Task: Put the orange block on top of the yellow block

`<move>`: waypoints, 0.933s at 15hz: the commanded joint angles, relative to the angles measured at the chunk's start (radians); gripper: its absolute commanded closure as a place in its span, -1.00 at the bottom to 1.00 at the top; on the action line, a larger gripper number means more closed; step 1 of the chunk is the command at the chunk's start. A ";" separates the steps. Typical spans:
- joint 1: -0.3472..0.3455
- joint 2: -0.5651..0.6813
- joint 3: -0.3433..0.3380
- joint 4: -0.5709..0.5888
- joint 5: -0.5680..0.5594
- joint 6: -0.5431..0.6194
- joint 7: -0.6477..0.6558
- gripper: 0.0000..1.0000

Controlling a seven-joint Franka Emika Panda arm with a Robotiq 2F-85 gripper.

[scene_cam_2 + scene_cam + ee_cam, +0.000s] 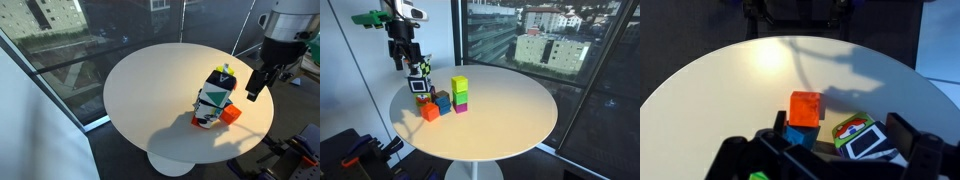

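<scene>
Crowding's the worry: orange block (430,112) sits near the table (520,120) edge just beside a blue cube (442,100) and carton (418,81), so the spread, empty gripper (403,58) overhead could clip them or topple the yellow block (459,83).

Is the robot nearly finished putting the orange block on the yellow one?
Not yet. Nothing looks done: the orange block lies on the table beside a blue cube. In hand: the gripper hangs open and empty above the table near the blocks. The yellow block sits on a green cube, its top bare. Left: grab the orange block, lift it, and set it on the yellow block.
</scene>
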 commanded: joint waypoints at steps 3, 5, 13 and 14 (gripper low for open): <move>-0.010 0.006 -0.019 -0.099 -0.019 0.195 -0.030 -1.00; -0.009 0.018 -0.014 -0.111 -0.028 0.216 -0.019 -1.00; -0.002 0.024 -0.013 -0.104 -0.009 0.197 -0.009 -1.00; -0.002 0.024 -0.013 -0.104 -0.009 0.197 -0.009 -1.00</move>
